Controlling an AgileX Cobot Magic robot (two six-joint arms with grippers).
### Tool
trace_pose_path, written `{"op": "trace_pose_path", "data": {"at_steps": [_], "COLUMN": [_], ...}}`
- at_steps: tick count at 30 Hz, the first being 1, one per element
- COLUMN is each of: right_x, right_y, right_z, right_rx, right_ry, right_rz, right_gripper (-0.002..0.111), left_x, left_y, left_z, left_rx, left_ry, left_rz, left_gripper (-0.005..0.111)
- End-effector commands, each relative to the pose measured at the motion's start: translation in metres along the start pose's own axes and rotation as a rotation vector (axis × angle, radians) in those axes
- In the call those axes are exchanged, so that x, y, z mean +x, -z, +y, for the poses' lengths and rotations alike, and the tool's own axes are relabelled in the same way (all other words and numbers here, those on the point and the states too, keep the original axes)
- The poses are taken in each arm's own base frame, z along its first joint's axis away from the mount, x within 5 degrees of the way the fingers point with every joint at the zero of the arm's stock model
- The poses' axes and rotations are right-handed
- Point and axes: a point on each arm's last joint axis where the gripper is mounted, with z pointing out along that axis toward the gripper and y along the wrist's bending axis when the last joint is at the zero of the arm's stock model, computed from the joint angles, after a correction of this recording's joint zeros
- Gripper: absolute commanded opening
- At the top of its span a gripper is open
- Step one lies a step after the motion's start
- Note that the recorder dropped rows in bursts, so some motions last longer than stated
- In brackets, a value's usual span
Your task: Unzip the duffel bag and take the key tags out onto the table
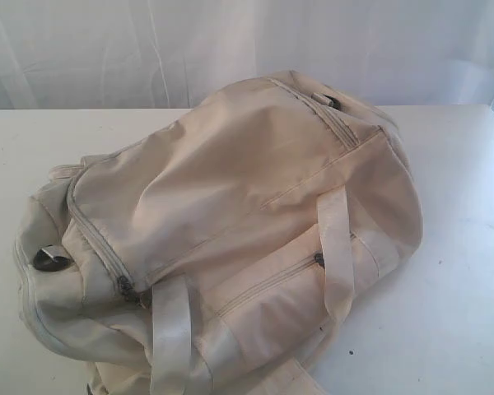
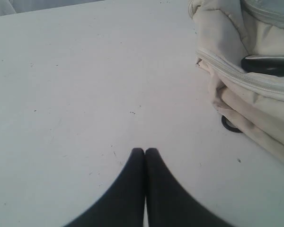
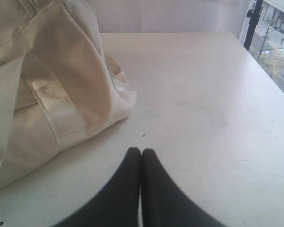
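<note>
Two hands, left hand point(image 2: 145, 151) and right hand point(image 3: 141, 151), both pinched closed, empty, seen in wrist views only. One duffel bag point(image 1: 230, 189) lies zipped on the tabletop point(image 1: 445, 313); exterior view alone shows its top.

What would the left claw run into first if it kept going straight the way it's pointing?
Probably only the bare table: the shut left claw points across open tabletop, and the duffel bag sits off to one side of that line. How steeply it tilts down is unclear.
</note>
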Motion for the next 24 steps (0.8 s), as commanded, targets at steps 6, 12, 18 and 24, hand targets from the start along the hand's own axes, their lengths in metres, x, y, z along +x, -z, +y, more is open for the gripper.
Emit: {"op": "trace_pose_path", "data": {"at_steps": [6,12,18,24], "right_x": [0.0003,0.0003,-0.0003,-0.0045], "right_y": [-0.0002,-0.0002,-0.0002,0.0], "right_z": [-0.0005,-0.0008,-0.0008,-0.0007], "right_rx": [0.007,0.01,0.01,0.01], "right_ry": [0.014,0.022,0.022,0.023], "right_rz": [-0.013,-0.013,-0.019,-0.066], "right_gripper": [0.0,0.0,0.0,0.0], "left_x": [0.0003,0.0003,0.0003,-0.0082], "left_y": [-0.0001,-0.0001,-0.0001,0.0004], "left_z": [-0.0006,-0.0006,-0.0006,0.0006], "left_rx": [0.007,0.007,0.007,-0.006], "left_ry": [0.006,0.006,0.006,0.006], "left_rz": [-0.007,-0.007,-0.007,-0.101], "left_gripper": [0.0,0.0,0.0,0.0]}}
